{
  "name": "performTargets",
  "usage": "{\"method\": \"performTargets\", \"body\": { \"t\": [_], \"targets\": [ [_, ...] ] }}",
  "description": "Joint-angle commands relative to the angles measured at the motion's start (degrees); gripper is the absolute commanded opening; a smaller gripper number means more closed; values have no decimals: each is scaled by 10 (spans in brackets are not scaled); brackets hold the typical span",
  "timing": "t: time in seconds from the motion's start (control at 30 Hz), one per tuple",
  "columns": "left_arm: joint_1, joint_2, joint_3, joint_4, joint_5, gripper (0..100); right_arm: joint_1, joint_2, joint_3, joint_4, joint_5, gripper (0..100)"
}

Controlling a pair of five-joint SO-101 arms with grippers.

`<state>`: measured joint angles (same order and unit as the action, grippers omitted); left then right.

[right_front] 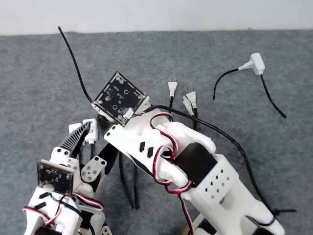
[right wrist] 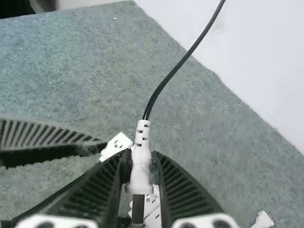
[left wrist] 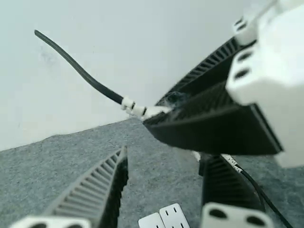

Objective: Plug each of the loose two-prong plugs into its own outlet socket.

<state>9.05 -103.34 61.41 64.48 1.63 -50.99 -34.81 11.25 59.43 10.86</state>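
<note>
My right gripper is shut on a white two-prong plug whose black cable runs off toward the wall. It hangs high above the white outlet sockets, with a corner of one beside its fingers. My left gripper stands open, its ribbed fingers on either side of the sockets. From there the right gripper and its plug show close overhead. Loose white plugs lie mid-table, and a socket with a plug already in it at the far right.
The right arm's wrist board covers its fingers from above. Black cables trail across the grey carpet beside the right arm. A pale wall bounds the far edge.
</note>
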Motion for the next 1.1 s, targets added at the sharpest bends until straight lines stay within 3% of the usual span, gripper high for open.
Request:
{"method": "performTargets", "body": {
  "t": [0.0,1.07],
  "targets": [
    [5,-12,-17,-2,-1,246,7,-23,8,-11,-5,8],
    [0,-12,31,-30,-1,246,-20,-53,11,10,6,8]
  ]
}}
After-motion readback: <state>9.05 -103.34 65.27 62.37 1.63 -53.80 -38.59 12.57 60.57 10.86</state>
